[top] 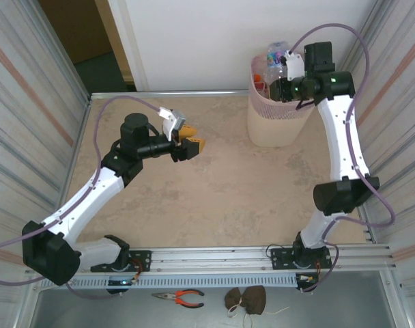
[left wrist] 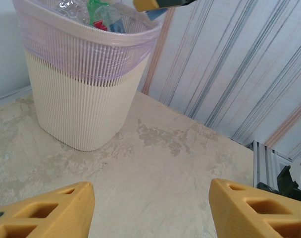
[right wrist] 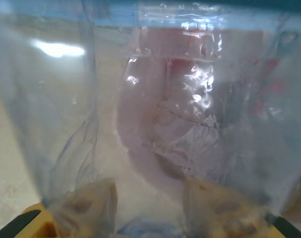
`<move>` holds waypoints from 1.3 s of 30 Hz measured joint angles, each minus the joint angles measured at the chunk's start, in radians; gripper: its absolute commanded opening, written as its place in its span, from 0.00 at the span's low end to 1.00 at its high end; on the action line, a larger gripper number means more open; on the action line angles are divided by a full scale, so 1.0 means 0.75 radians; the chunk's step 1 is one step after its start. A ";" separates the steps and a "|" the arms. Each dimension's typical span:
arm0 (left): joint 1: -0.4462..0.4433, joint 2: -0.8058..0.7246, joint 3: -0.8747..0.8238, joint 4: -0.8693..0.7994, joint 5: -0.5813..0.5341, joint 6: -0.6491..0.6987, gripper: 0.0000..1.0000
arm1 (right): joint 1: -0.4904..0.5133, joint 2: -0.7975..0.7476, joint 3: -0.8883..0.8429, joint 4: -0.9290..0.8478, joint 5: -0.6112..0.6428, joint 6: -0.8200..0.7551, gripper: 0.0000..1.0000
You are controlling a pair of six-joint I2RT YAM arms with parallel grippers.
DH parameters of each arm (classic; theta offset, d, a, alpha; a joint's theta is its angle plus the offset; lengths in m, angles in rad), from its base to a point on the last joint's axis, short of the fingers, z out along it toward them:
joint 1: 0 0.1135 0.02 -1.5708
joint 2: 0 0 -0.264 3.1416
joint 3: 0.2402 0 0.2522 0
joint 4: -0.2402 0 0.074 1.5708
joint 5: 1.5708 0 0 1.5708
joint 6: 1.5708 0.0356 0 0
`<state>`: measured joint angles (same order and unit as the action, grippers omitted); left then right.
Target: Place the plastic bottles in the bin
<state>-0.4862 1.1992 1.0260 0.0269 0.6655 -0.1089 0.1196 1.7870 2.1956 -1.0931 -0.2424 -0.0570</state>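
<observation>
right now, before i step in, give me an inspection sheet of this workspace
surface: marbled beige table, no loose bottles seen
job's things: bin at far right, bottles piled inside
clutter: pliers and brown cloth on near ledge
grippers: left gripper open, nothing held; right gripper opening to release clear bottle above bin
cables: purple cables loop from both arms
surroundings: striped side panels, white back wall

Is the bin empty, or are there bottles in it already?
Not empty: the bin holds bottles, clear and green, piled up to its rim.
</observation>
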 measured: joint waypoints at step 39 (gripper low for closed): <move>0.000 -0.018 -0.004 -0.006 -0.033 0.002 0.63 | 0.101 0.170 0.194 0.199 0.201 -0.059 0.77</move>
<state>-0.4862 1.1854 1.0233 0.0223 0.6411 -0.1078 0.1955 1.9144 2.3409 -0.9436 -0.0917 -0.1013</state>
